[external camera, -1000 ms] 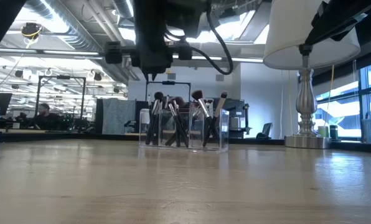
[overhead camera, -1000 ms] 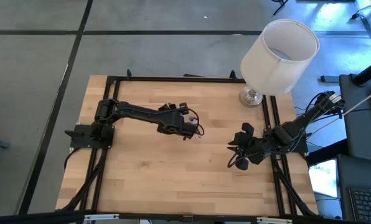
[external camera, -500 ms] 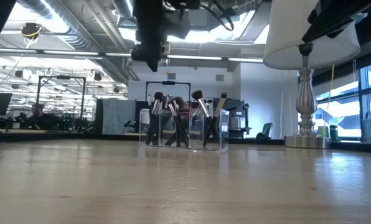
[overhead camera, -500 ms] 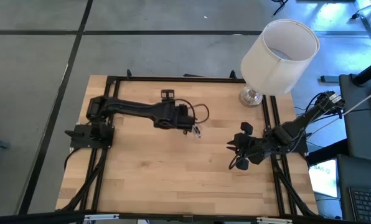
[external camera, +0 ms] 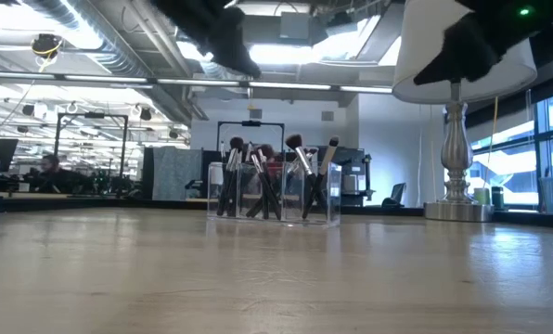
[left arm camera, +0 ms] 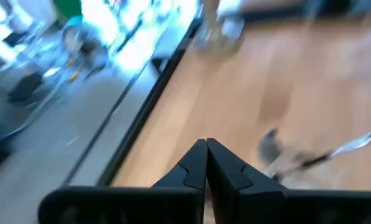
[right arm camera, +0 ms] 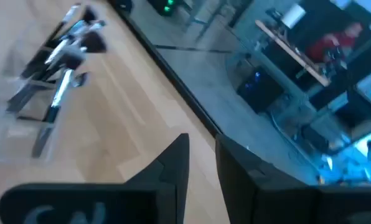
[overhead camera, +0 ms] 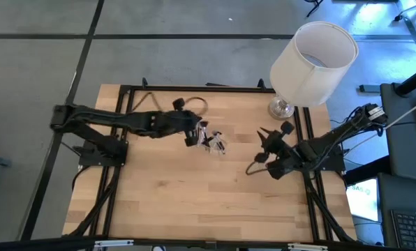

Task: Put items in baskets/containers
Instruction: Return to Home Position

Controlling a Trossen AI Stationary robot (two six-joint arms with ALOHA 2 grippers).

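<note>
Judging brushes (external camera: 267,181) in organizer (external camera: 319,211) prob. light, slick: gripping mid-handle, sparing bristles. Hovering near organizer w/ left hand (left arm camera: 205,143) pinched closed, empty; right hand (right arm camera: 201,142) farther off, slightly parted.

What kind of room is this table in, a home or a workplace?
Most likely an open robotics lab or workshop: bare ceiling ducts overhead, a person in the long room behind, and a left arm and right arm mounted at a wooden table.
</note>
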